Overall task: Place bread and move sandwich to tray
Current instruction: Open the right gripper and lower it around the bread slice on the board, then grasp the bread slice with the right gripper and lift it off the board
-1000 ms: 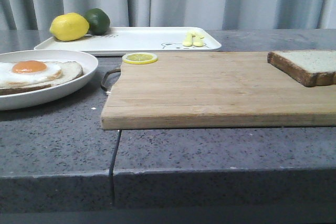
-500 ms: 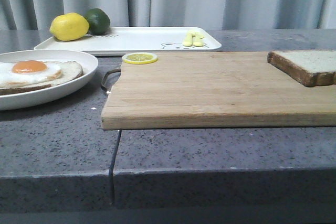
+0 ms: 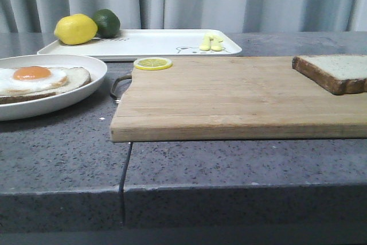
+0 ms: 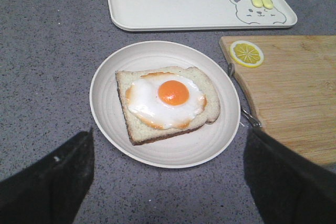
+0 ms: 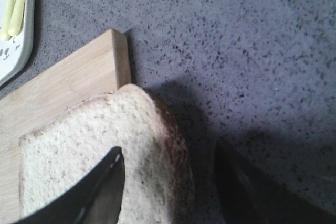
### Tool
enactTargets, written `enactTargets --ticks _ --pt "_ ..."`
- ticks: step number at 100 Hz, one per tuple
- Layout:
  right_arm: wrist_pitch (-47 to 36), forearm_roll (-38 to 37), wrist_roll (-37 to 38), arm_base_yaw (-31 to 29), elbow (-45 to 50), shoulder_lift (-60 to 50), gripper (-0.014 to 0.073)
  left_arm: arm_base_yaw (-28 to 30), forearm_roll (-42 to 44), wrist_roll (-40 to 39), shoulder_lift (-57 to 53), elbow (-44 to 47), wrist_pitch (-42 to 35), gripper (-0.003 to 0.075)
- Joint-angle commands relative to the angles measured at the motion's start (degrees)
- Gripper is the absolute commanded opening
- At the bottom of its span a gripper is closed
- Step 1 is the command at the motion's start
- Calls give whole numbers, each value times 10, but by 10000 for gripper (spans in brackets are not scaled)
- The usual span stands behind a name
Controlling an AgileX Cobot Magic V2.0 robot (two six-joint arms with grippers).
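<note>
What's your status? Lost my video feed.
Left gripper open above sandwich. Right gripper open, straddling bread edge on cutting board. Tray holds lemon, lime.

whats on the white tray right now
On the tray sit a lemon, a lime behind it, and pale yellow utensils. A printed bear drawing shows too. The lemon hides part of the lime.

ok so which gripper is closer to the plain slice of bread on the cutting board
Right. The right gripper hangs open just above the bread, one finger over the slice, the other past its crust. The left gripper is open over the sandwich on its plate, away from the bread.
</note>
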Motion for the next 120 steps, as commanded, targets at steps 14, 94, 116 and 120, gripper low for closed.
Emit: enactTargets --ticks 14,94,116,120 --pt "31 37 -21 -5 -15 0 407 2 -13 0 5 -20 -36 546" --pt "67 55 -35 -5 -15 26 296 2 -13 0 5 -20 -36 546" --pt "63 55 -35 -5 -15 26 15 2 -13 0 5 -20 -36 546" --pt "62 55 -35 -5 -15 26 -14 2 -13 0 5 -20 -36 546"
